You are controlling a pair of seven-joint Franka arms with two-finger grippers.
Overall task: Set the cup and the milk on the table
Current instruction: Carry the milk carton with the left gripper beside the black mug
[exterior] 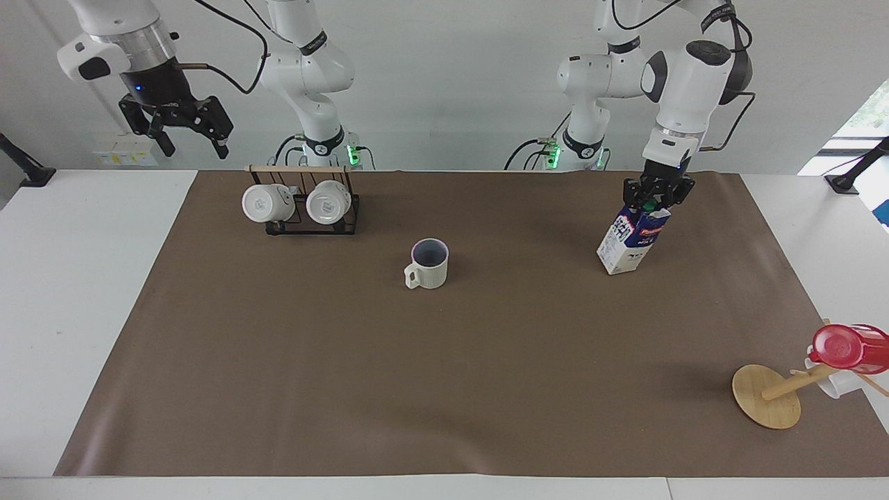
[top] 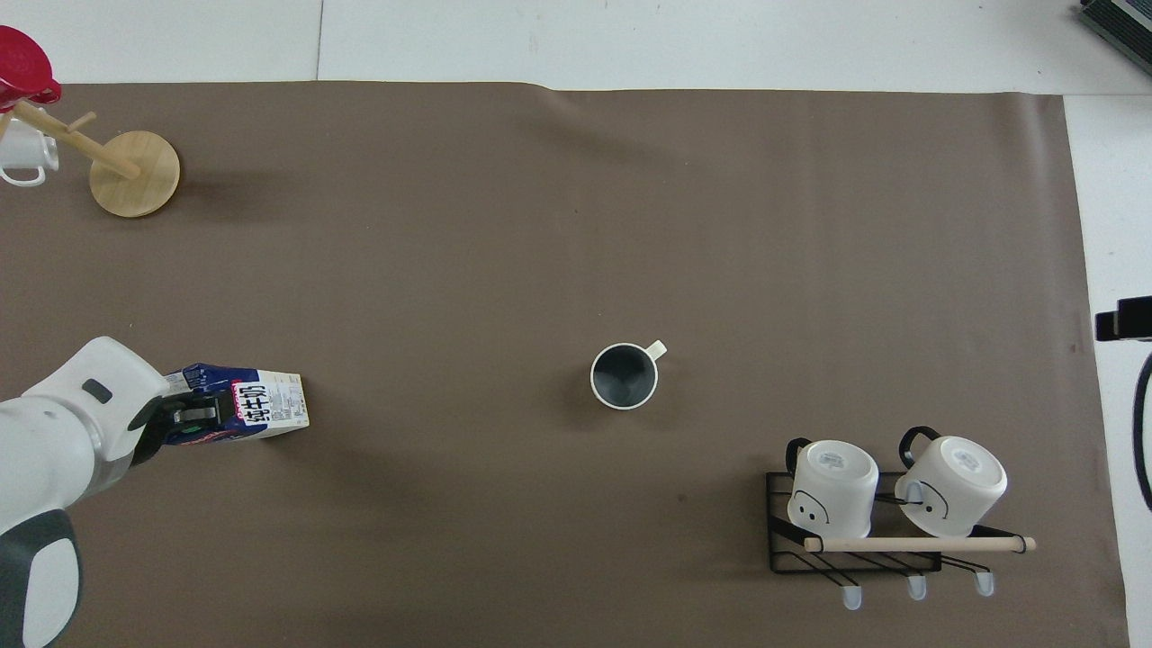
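We see the left gripper (exterior: 656,199) closing on the upright milk (exterior: 630,239) carton's top; the right gripper (exterior: 184,132) hangs raised, fingers spread, empty.

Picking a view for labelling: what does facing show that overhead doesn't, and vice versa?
Facing only: the right gripper raised with open fingers, clear of the mug rack, and both arms' bases. It also shows the left gripper closing on the top of the upright milk.

Overhead only: the cup seen straight down into its dark inside.

Both: cup, milk, rack, wooden stand, red cup, table.
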